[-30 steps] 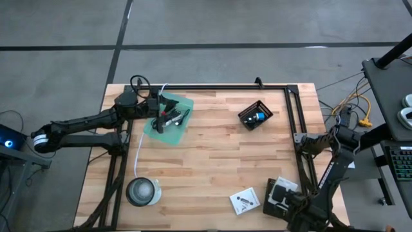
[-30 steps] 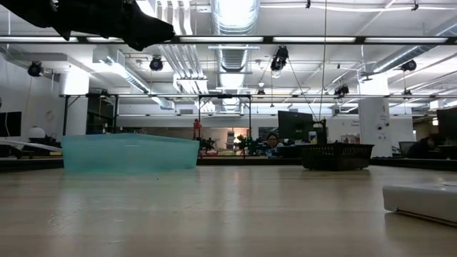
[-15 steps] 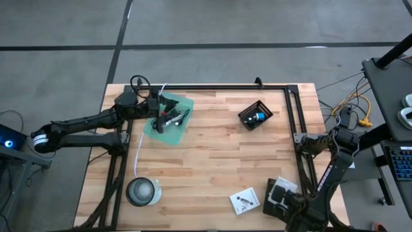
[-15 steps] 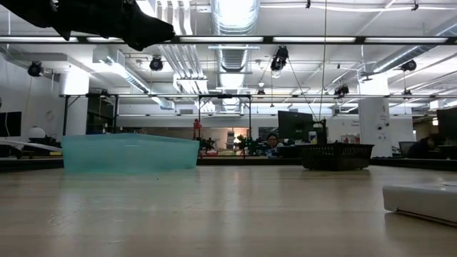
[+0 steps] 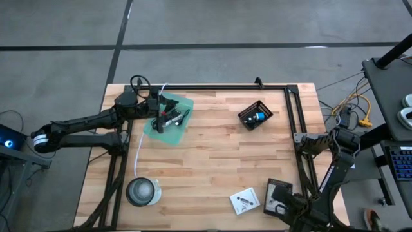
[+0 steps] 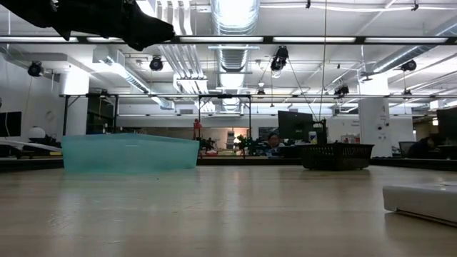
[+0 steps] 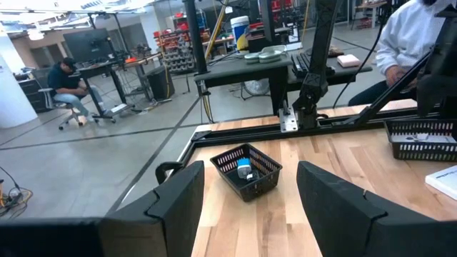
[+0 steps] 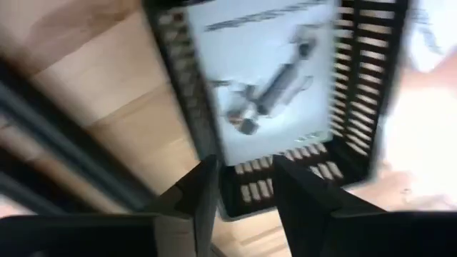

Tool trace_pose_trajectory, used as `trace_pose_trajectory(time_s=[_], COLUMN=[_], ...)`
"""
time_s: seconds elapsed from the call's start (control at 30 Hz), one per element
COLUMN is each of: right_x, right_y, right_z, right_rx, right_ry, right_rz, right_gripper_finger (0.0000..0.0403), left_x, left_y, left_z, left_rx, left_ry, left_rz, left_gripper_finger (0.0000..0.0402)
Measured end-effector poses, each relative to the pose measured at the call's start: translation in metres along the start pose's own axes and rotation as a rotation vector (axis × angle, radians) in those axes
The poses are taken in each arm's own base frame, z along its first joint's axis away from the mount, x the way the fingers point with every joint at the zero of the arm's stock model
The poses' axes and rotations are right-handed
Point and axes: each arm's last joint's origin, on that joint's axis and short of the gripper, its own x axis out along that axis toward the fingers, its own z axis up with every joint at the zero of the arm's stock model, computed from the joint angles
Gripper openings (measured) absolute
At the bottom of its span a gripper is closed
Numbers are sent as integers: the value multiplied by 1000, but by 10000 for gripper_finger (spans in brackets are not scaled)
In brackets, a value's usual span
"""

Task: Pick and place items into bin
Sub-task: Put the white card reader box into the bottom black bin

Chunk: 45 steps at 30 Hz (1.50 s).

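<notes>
A teal bin (image 5: 168,119) stands flat on the table's far left part, with black items lying in it. My left gripper (image 5: 161,111) hovers open above it. The left wrist view looks past that gripper (image 7: 246,207) to a black mesh basket (image 7: 246,171) holding a small blue piece (image 7: 244,171). At the near right, a second black basket (image 5: 277,195) holds a white printed packet (image 8: 264,78). My right gripper (image 8: 246,196) is open just above this basket. Another white packet (image 5: 244,201) lies flat on the table beside it.
A round clear lidded tub (image 5: 141,191) stands at the near left. A white cord (image 5: 140,147) runs along the left side, and a black coiled cable (image 5: 138,82) lies at the far left corner. Black frame rails (image 5: 293,122) border the table. A person (image 7: 418,36) sits beyond the far edge.
My right arm has shifted slightly over the near-right basket, and its wrist view is blurred by motion. The white packet corner that showed over that basket's far edge no longer shows in the high view. My left arm has kept still.
</notes>
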Motion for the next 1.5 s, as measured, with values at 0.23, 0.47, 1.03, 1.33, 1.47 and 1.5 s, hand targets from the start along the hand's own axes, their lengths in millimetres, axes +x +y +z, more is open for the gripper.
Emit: trace_pose_trajectory(time_s=[0.23, 0.47, 1.03, 1.33, 1.47, 1.5], right_x=[-8, -23, -32, -7, 8, 12], right_y=[-13, -32, -109, -111, -110, -110], right_z=[-2, 2, 31, 61, 76, 80], right_rx=[247, 570, 880, 843, 811, 804], right_ry=[-114, -377, -703, -725, -694, -684], right_rz=[-414, -569, -363, -274, -215, -202], right_gripper_finger=[130, 114, 132, 206, 216, 216], left_x=[0, 0, 0, 0, 0, 0], left_y=[0, 0, 0, 0, 0, 0], left_z=[0, 0, 0, 0, -1, 0], left_rx=[-6, -54, -55, -54, -54, -54], left_ry=[0, -1, 0, 3, 5, 5], left_rz=[-1, -1, -2, -2, -3, -3], left_gripper_finger=[208, 208, 208, 208, 208, 208])
